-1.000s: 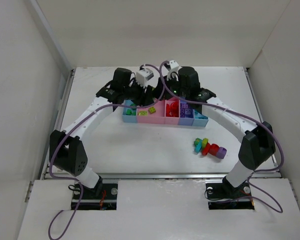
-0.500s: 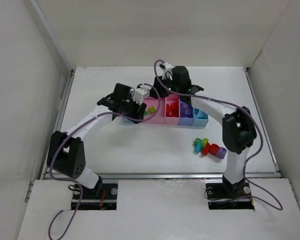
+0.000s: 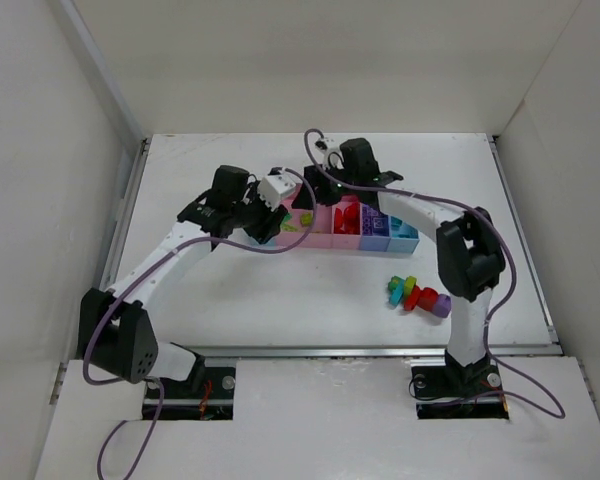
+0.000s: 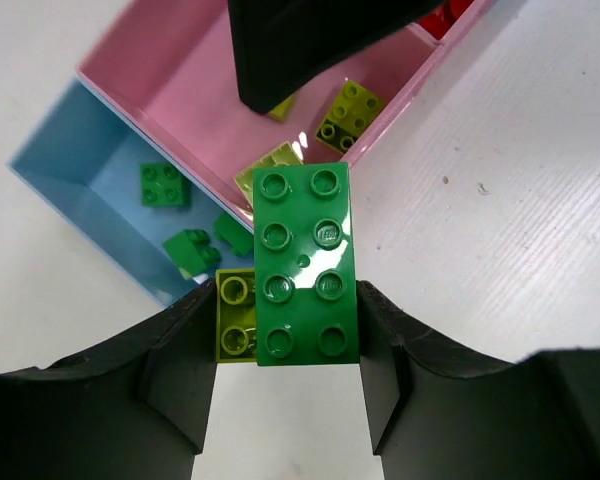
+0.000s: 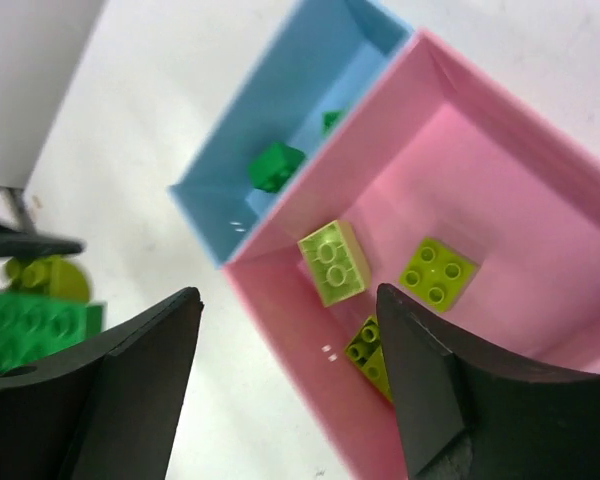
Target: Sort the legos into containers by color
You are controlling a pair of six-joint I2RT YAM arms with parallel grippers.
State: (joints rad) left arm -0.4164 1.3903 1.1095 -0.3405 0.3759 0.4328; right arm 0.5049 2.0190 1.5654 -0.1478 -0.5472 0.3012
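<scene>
Green brick (image 4: 305,265), yellow-green brick (image 4: 235,315) stuck alongside: clamped in left gripper (image 4: 285,305) over the blue tray (image 4: 80,170) corner beside the pink tray (image 4: 170,60); right gripper (image 5: 285,310) open, empty, overhead; likely risks: mixed-colour drop, arm clash.

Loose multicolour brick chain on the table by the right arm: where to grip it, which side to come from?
Take the brick chain from above, jaws closing across its narrow width at the red part, about mid-length. It lies flat and elongated on the table with nothing beside it, so both long sides look free and a mid grip should balance it.
</scene>
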